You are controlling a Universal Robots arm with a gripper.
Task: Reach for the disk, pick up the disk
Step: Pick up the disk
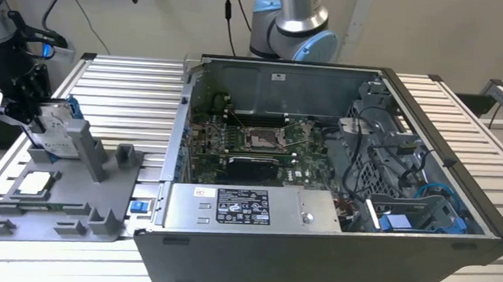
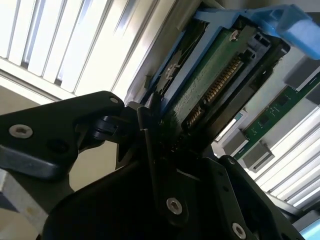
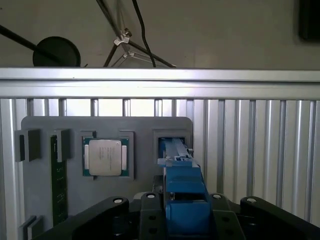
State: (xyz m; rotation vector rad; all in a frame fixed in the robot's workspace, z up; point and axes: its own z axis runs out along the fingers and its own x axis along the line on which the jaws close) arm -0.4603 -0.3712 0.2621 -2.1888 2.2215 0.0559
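Reach done: the end effector [image 1: 34, 121] appears clenched on the disk [image 1: 58, 134], which stands on edge in the grey fixture [image 1: 64, 202] on the tabletop [image 1: 128, 94], at 9 o'clock from the computer case [image 1: 314, 256] in the exterior view. The lift seems not yet made, though the disk's seating is hard to judge. The second wrist view exposes the disk's green circuit board [image 2: 210, 80], and the first wrist view shows the square chip [image 3: 105, 156] in a neighbouring pocket.

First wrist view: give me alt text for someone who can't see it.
The disk, edged in bright blue rails, stands on edge in a slot of a gray holder tray, with the gripper close around its near end. A square silver chip sits in the neighbouring pocket, and the tray rests on a slatted metal table.
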